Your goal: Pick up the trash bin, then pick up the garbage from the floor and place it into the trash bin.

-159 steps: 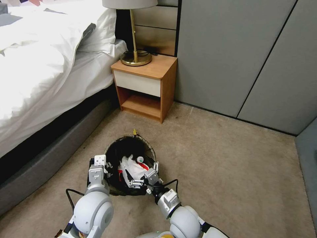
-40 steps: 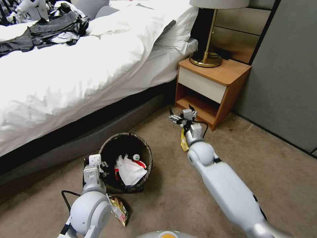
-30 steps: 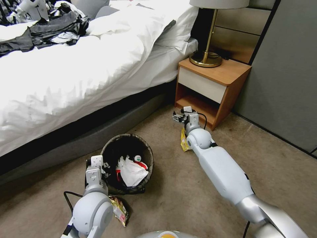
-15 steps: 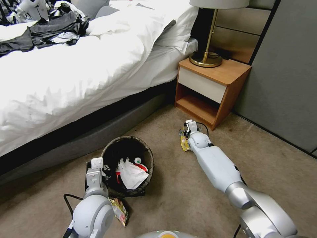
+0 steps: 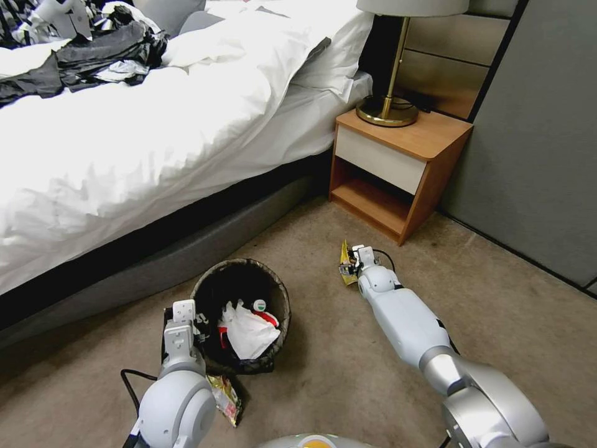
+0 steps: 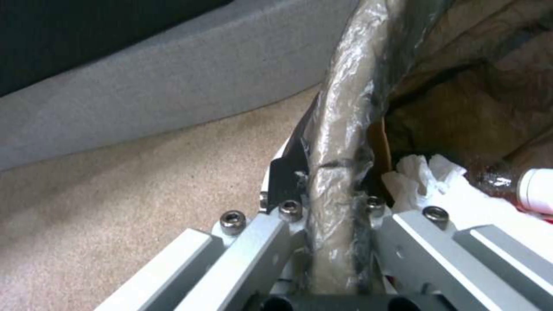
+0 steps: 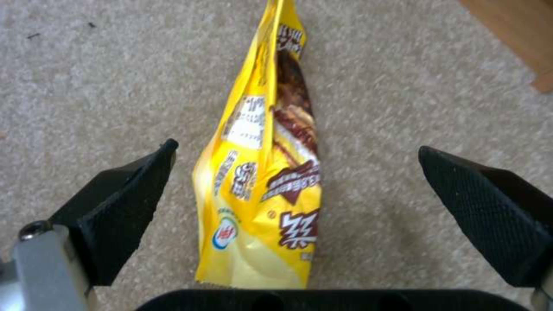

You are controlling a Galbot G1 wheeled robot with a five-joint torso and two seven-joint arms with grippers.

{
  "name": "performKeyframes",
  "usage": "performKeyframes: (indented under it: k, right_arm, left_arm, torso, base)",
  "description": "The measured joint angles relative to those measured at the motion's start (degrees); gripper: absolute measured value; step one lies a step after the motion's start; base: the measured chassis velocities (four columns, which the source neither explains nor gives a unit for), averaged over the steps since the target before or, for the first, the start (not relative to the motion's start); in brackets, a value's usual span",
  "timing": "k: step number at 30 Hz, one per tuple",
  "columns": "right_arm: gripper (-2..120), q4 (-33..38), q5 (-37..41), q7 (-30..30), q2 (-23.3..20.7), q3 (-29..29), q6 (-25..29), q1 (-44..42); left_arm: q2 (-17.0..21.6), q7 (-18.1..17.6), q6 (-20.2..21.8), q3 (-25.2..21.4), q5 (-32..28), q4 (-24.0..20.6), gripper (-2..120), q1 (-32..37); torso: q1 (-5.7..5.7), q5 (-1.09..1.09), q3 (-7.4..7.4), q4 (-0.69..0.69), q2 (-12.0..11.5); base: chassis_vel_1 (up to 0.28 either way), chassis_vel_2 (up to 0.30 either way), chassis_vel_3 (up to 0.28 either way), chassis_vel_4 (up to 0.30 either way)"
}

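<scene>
While my left gripper (image 6: 331, 242) clamps the bag-lined round trash bin's (image 5: 239, 311) rim, I hold the right gripper (image 7: 300, 203) spread astride the yellow snack wrapper (image 7: 268, 172) on the carpet, ready to pinch.

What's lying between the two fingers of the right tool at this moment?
A yellow wrapper lies on the carpet between the open right tool's fingers, neither touching it, in the right wrist view.

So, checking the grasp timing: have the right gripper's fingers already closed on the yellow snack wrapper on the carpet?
No, the right gripper is open, its black fingers standing apart either side of the yellow snack wrapper.
</scene>
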Motion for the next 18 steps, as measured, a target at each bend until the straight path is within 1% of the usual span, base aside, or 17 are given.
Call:
performKeyframes:
  k: [10,15,17,18]
  right_arm:
    - [100,-2.6,-0.4,-0.5,1.3,0.2,1.7,-0.3]
    - [100,-4.0,-1.7,-0.5,2.3,1.0,2.6,-0.7]
    - [99,-4.3,-2.1,-0.5,2.5,1.2,3.0,-0.8]
    - [95,-4.5,-2.2,-0.6,2.6,1.4,3.1,-0.9]
  left_arm:
    - [-0.3,0.1,-0.1,0.0,0.3,-0.1,0,0.4]
    - [-0.3,0.1,-0.1,-0.1,0.3,-0.1,0,0.4]
    - [-0.3,0.1,-0.1,-0.1,0.3,-0.1,0,0.4]
    - [-0.3,0.1,-0.1,-0.1,0.3,-0.1,0,0.4]
  torso:
    - [0.00,0.00,0.00,0.00,0.0]
    - [0.00,0.00,0.00,0.00,0.0]
    - [0.00,0.00,0.00,0.00,0.0]
    - [0.00,0.00,0.00,0.00,0.0]
  base:
    - [0.000,0.000,0.000,0.000]
    - [0.000,0.000,0.000,0.000]
    - [0.000,0.000,0.000,0.000]
    - [0.000,0.000,0.000,0.000]
